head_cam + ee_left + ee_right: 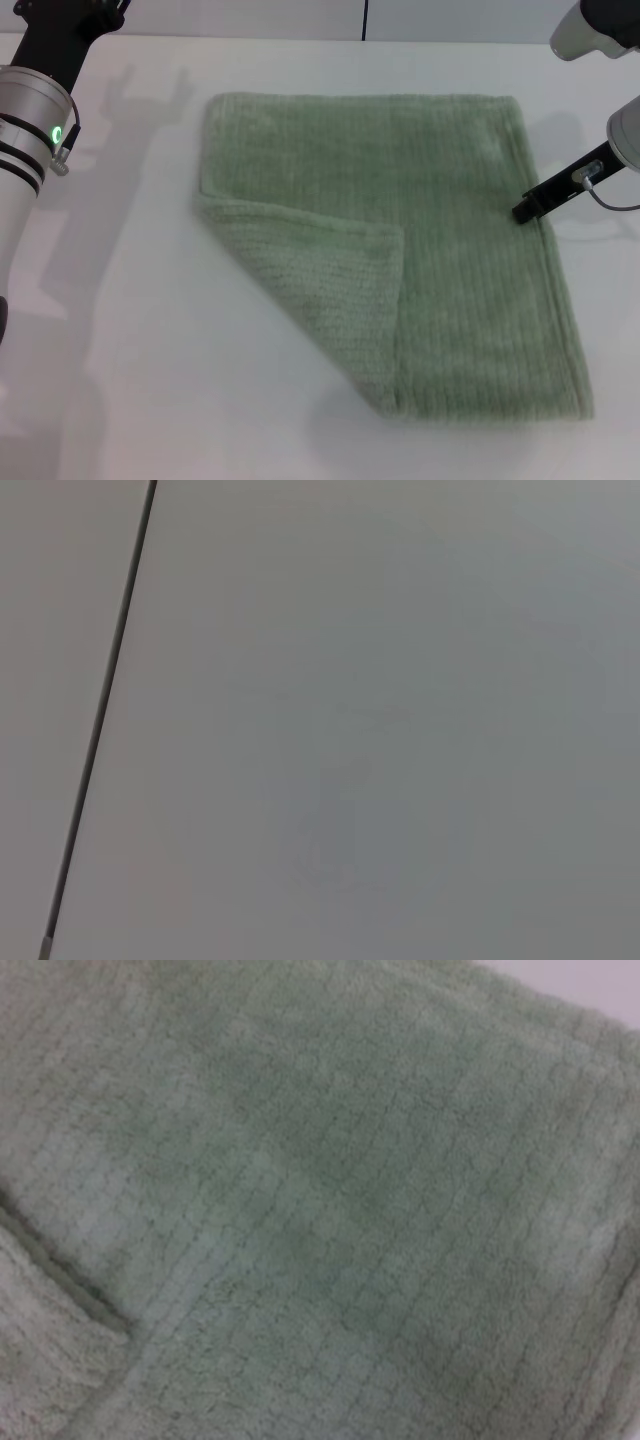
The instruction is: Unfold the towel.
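Note:
The pale sage-green towel point(440, 250) lies flat on the white table point(130, 380). Its front-left corner is folded over onto the cloth as a triangular flap point(330, 290). The flap's point reaches about the middle of the towel. My right gripper point(524, 211) shows as a black tip at the towel's right hem, about halfway along that edge. The right wrist view is filled with the towel point(340, 1190), with the flap's hem point(60, 1290) at one side. My left arm point(30, 120) is raised at the far left, away from the towel, and its gripper shows at the top-left edge of the head view.
The left wrist view shows only the plain white backdrop and a thin dark seam line point(100, 710). A dark seam point(365, 20) also rises from the table's far edge. White table surrounds the towel on the left and front.

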